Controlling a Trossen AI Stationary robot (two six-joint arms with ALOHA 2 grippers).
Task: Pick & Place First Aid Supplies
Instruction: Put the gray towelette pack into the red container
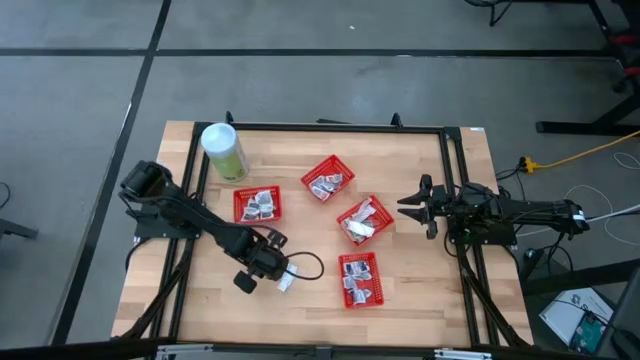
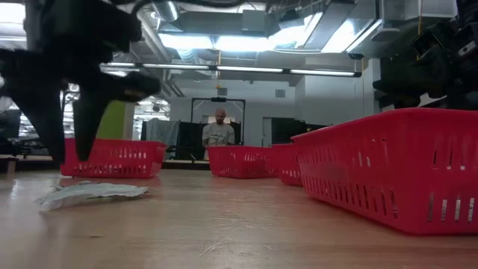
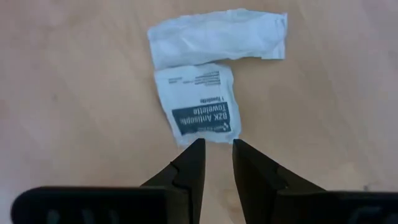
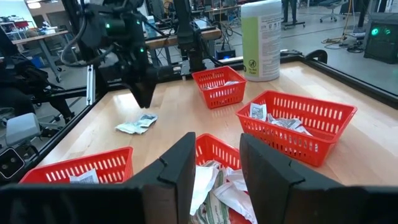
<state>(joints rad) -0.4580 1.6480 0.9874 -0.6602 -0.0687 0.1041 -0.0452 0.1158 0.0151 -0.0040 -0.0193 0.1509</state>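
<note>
Four red baskets (image 1: 357, 221) crowd the table (image 1: 420, 290) from twelve to three o'clock of the left gripper (image 3: 216, 147), which hovers slightly parted, empty, just above two loose packets (image 3: 205, 112).

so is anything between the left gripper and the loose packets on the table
No. In the left wrist view the left gripper hovers open just short of the towelette packet, with only bare wooden table between them; a plain white packet lies beyond.

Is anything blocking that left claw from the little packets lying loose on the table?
Nothing visible does. The left gripper hangs with jaws parted just above the two loose packets, with only bare table around them.
</note>
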